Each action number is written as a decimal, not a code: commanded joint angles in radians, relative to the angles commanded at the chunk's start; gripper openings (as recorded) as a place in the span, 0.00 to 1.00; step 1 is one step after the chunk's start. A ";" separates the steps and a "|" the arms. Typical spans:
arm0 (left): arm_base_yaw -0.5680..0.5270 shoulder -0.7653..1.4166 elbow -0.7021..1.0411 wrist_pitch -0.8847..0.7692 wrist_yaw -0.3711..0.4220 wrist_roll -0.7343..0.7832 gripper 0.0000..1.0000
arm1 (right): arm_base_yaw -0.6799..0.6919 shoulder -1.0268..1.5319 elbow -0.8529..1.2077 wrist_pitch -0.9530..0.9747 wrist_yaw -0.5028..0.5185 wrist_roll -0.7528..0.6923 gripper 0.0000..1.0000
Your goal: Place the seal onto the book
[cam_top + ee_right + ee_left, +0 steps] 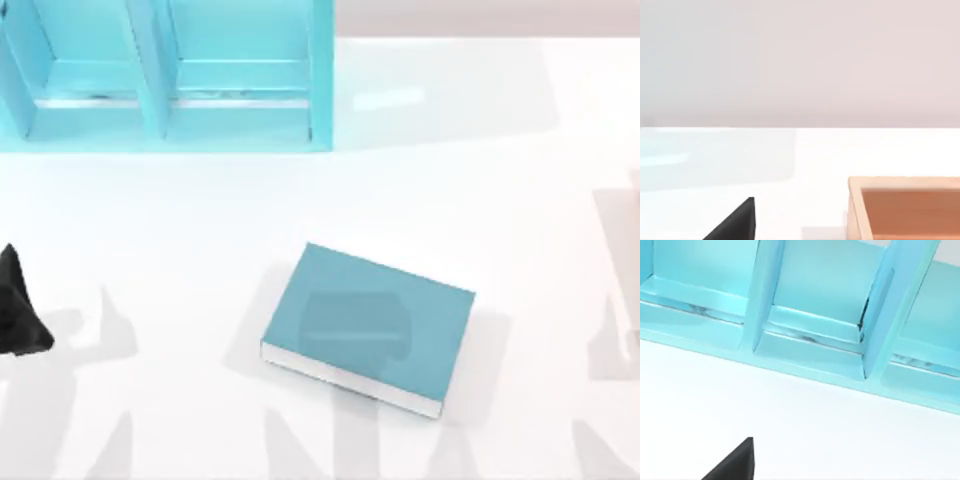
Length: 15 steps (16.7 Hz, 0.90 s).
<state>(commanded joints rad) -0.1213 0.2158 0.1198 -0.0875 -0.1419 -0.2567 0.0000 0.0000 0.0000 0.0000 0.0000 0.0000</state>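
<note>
Tan-brown wood is showing in the right wrist view: the seal (905,210) is sitting on the white table (805,155), near the right gripper (735,222) and not in its grasp. I cannot tell whether this gripper is standing wide or narrow.

The step in hand, as I am judging it, is reaching for the seal. To do it well, the gripper is needing to centre over the block, square itself to two opposite flat sides and come down low before closing, since a small block is apt to twist out of a skewed grip.

The seal is looking like a small block with a paler rim round a darker orange-brown face. The book (368,325) is lying flat and slightly turned, teal cover up and bare, well away from the left gripper (20,305), which is idling at the table's left edge, its state likewise not to be told.
</note>
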 joint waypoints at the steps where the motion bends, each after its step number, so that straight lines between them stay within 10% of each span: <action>1: 0.032 -0.054 -0.031 0.022 0.036 0.069 1.00 | 0.000 0.000 0.000 0.000 0.000 0.000 1.00; 15: 0.121 -0.216 -0.120 0.088 0.142 0.257 1.00 | -0.006 0.030 0.030 -0.020 -0.001 -0.006 1.00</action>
<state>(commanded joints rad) 0.0000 0.0000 0.0000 0.0000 0.0000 0.0000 -0.0063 0.0305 0.0300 -0.0204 -0.0013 -0.0060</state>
